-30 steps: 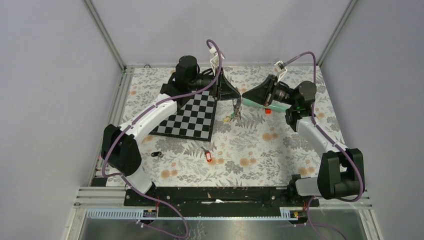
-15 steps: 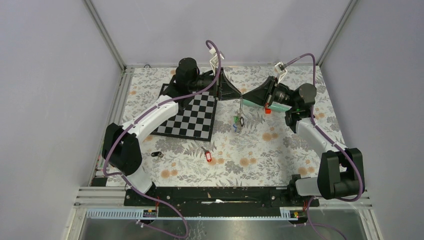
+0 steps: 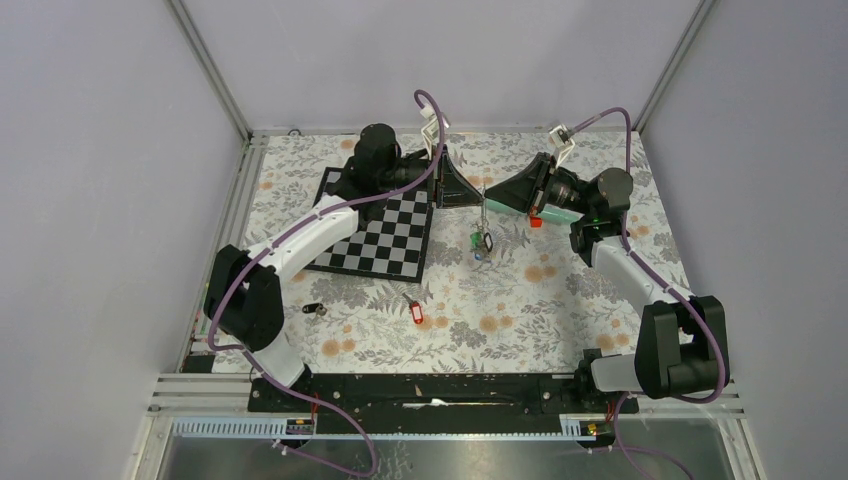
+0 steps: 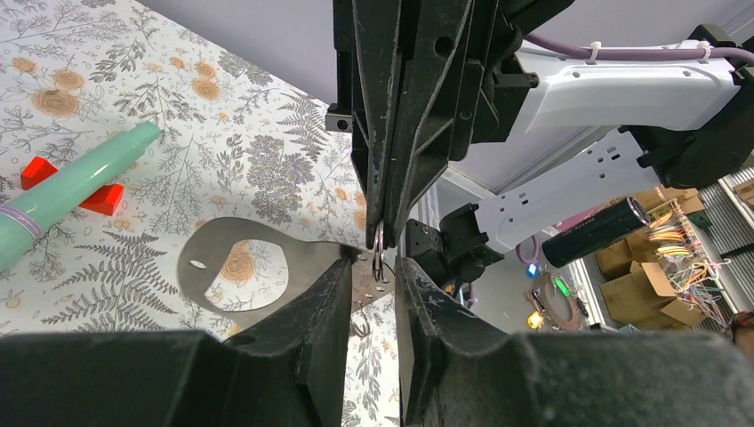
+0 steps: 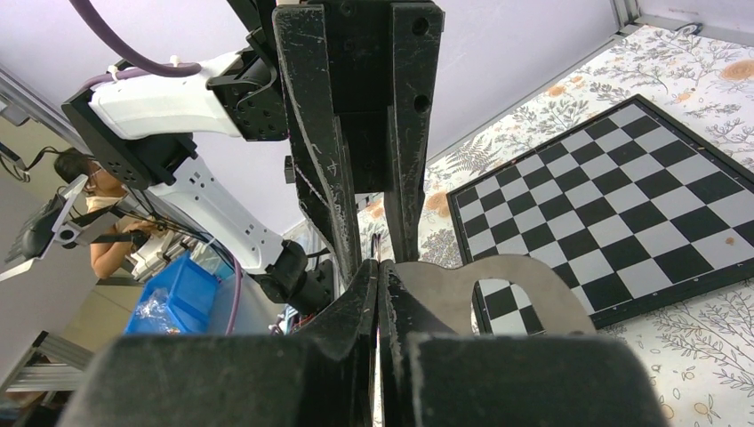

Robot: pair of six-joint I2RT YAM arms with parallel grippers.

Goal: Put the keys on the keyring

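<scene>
Now | right end effector (image 5: 377, 267) clamps keyring (image 3: 483, 215) | left end effector (image 4: 375, 263) slightly parted

Robotics lab, going by grey walls (image 3: 100, 200) on aluminium framing (image 3: 208, 68), a checkerboard (image 3: 385, 235), cardboard boxes (image 4: 622, 260) stacked beyond

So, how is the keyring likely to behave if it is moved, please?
It will probably swing: the keyring hangs as a thin loop from the right tool, with the keys bunched loosely at its bottom. It is likely light, since a fingertip pinch holds it. The wire may flex.
</scene>
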